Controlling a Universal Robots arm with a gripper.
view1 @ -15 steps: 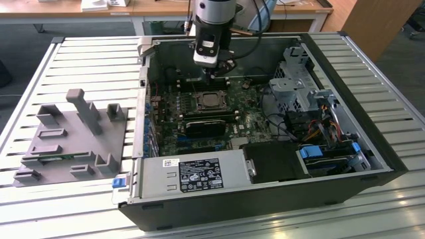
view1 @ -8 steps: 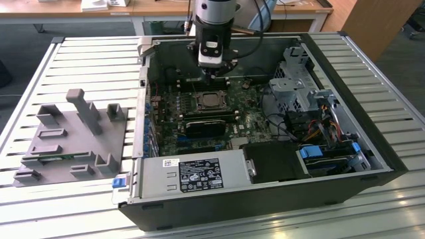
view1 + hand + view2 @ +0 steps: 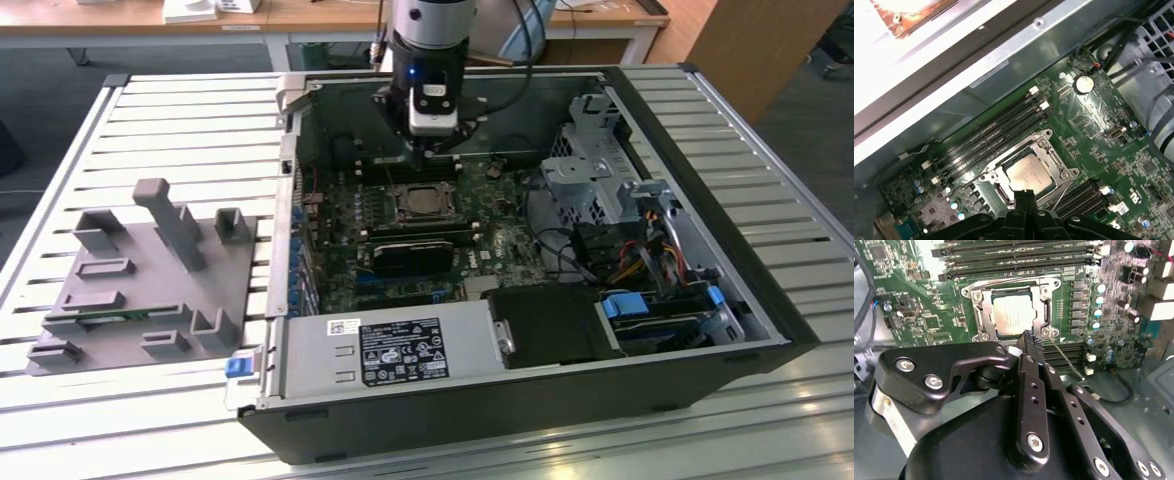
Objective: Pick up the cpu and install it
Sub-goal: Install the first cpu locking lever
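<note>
The cpu (image 3: 424, 205) is a silver-topped square chip lying flat in the metal-framed socket (image 3: 979, 300) on the green motherboard inside the open computer case. Both wrist views show it seated in the frame, the cpu (image 3: 1013, 315) just beyond my fingertips and the cpu (image 3: 1029, 172) close ahead of them. My gripper (image 3: 430, 150) hangs over the board a little behind the socket. Its black fingers (image 3: 1030, 370) are pressed together with nothing between them; the gripper (image 3: 1029, 339) and the gripper (image 3: 1024, 196) are shut and apart from the chip.
Memory slots (image 3: 994, 132) run beside the socket. A drive cage (image 3: 601, 160) and cables (image 3: 641, 250) fill the case's right side in the exterior view, the power supply (image 3: 387, 350) its front. A grey fixture (image 3: 147, 280) holding a green memory stick (image 3: 127, 318) stands left of the case.
</note>
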